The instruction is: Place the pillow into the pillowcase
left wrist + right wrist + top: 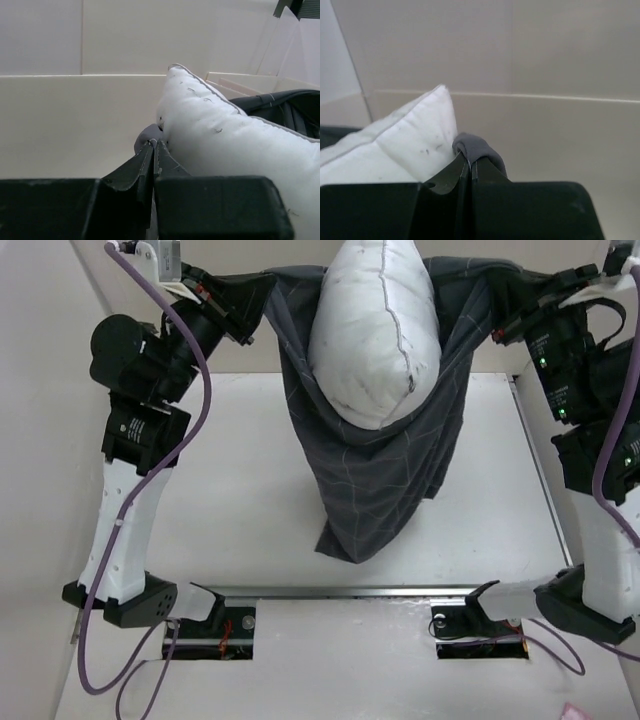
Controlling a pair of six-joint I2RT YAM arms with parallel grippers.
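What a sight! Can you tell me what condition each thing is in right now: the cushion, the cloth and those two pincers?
Plump white fabric pillow: one end tucked into the case's mouth, the rest sticking out.
Dark grey grid-lined cloth pillowcase: mouth stretched between both tools, body hanging limp.
Left tool: shut on the pillowcase's edge.
Right tool: shut on the pillowcase's edge.
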